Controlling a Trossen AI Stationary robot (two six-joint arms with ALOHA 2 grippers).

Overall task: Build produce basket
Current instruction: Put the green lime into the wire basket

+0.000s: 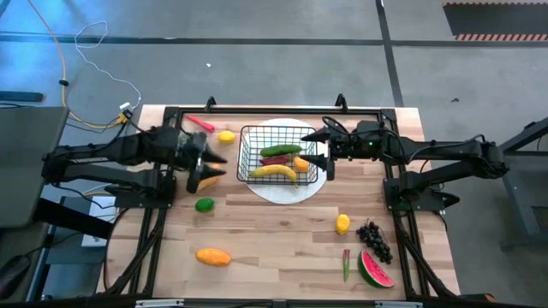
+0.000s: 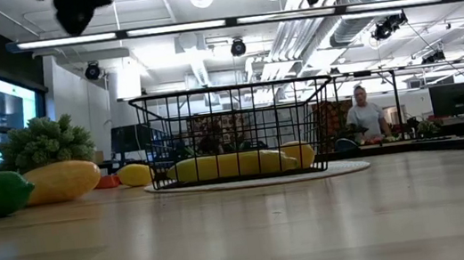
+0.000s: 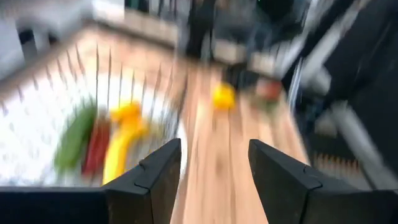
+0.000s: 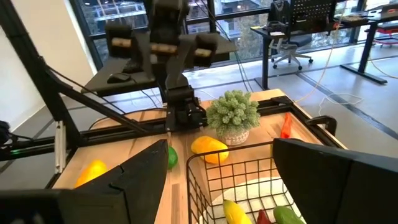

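The black wire basket [image 1: 278, 154] stands on a round white plate [image 1: 282, 190] at the table's middle. It holds a green cucumber [image 1: 280, 151], a yellow banana [image 1: 274, 172], a red piece and an orange piece. My left gripper [image 1: 221, 167] is open and empty, raised just left of the basket; its wrist view [image 3: 214, 168] looks over the basket's near side. My right gripper [image 1: 318, 152] is open and empty, raised over the basket's right rim [image 4: 230, 165]. In the low view both grippers hang well above the basket [image 2: 233, 134].
On the table lie a lime [image 1: 204, 204], a mango [image 1: 212, 256], a lemon [image 1: 226, 136] and a red piece [image 1: 199, 123] on the left, and a lemon [image 1: 342, 224], grapes [image 1: 373, 239], a watermelon slice [image 1: 374, 269] and a thin green-red piece [image 1: 346, 263] on the right. A bushy green piece [image 4: 232, 115] stands at the far left.
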